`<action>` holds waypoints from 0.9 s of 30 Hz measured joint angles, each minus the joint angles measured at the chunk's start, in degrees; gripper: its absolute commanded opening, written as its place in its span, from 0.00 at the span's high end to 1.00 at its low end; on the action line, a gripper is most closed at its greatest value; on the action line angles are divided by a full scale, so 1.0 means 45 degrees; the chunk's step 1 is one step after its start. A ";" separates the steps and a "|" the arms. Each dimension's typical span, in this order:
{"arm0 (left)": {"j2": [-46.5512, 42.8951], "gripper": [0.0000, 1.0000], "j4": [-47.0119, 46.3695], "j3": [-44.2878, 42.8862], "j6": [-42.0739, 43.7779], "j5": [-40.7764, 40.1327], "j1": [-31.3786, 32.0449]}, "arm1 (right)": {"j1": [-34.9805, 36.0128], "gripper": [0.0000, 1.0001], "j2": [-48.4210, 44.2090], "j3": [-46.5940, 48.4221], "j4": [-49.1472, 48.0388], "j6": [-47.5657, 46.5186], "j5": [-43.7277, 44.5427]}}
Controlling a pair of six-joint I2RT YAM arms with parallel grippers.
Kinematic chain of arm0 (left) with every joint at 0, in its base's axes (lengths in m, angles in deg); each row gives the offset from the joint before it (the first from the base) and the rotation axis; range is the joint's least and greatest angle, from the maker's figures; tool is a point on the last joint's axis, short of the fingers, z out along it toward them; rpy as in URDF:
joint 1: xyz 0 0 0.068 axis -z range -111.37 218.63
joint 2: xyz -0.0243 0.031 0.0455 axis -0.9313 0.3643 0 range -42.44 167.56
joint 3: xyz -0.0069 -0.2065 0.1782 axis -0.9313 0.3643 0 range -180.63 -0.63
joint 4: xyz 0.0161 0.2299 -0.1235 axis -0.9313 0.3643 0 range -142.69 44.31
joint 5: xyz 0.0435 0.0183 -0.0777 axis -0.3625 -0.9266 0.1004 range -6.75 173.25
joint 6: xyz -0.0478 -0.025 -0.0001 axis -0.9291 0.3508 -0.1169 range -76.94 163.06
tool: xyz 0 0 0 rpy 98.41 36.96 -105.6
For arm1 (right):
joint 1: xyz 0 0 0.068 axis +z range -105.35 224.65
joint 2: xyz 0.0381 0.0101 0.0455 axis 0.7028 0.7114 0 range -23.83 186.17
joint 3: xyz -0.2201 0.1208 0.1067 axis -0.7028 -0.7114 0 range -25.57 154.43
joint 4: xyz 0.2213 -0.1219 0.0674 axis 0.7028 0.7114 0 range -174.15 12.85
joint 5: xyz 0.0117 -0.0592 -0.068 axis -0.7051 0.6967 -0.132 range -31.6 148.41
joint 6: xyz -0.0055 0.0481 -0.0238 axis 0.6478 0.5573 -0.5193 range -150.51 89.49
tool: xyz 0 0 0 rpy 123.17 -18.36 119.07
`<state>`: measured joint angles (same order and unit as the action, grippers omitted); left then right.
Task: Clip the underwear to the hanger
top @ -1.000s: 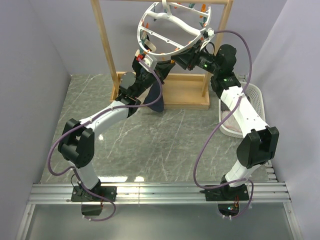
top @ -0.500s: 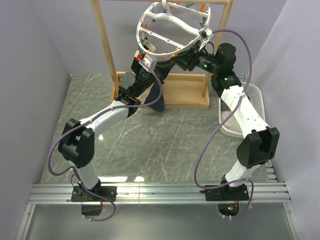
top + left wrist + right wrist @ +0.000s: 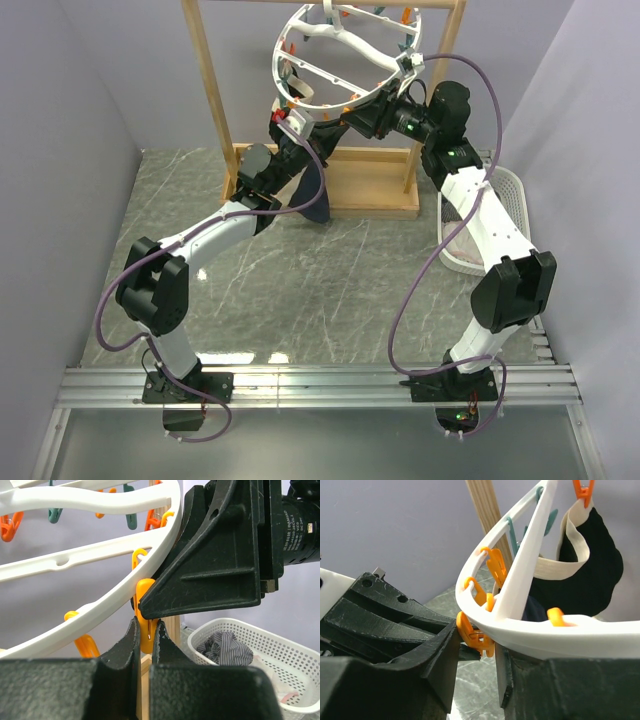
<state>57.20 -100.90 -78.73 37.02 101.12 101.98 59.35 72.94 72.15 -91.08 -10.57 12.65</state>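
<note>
The white hanger [image 3: 345, 100] hangs from the wooden rack. The navy underwear [image 3: 312, 190] droops below its near rim. In the right wrist view its cream waistband and dark cloth [image 3: 592, 555] hang from an orange clip at the top right. My left gripper [image 3: 290, 122] is raised to the rim and looks shut on the lower end of an orange clip. Its fingertips [image 3: 145, 625] sit just under the rim. My right gripper [image 3: 347, 118] reaches in from the right, and its jaws [image 3: 477, 645] squeeze that orange clip [image 3: 472, 632] under the rim [image 3: 535, 630].
The wooden rack [image 3: 215, 90] stands at the back with its base on the marble-patterned table. A white basket [image 3: 505, 190] holding grey striped cloth [image 3: 220, 647] sits at the right, beside my right arm. Several orange and teal clips hang from the hanger's crossbars [image 3: 100, 550].
My right gripper has stayed nearly still against the rim. The hanger has barely shifted. The left arm has barely moved.
</note>
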 measured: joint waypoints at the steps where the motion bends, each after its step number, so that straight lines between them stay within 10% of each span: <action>1: 0.0000 1.00 -0.0005 0.0000 0.0044 -0.0005 0.0000 | 0.0000 0.60 0.0005 0.0039 0.0073 0.0063 0.0005; 8: 0.0000 1.00 0.0019 0.0000 0.0253 0.0005 0.0005 | 0.0005 0.58 0.0029 0.0131 0.0296 0.0452 0.0068; 12: 0.0000 1.00 0.0019 0.0000 0.0306 0.0000 0.0005 | 0.0005 0.77 0.0039 0.0146 0.0325 0.0505 0.0194; 17: 0.0000 0.47 0.0005 0.0024 0.0505 -0.0034 0.0005 | 0.0010 1.00 0.0049 0.0146 0.0340 0.0617 0.0267; 27: -0.1642 0.43 0.1768 0.1792 -0.0651 0.1127 -0.0923 | 0.0097 1.00 0.0049 0.0146 0.0563 0.0359 0.0733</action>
<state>49.81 -92.94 -70.67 34.09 106.19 97.82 59.79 73.16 72.80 -88.55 -8.95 15.95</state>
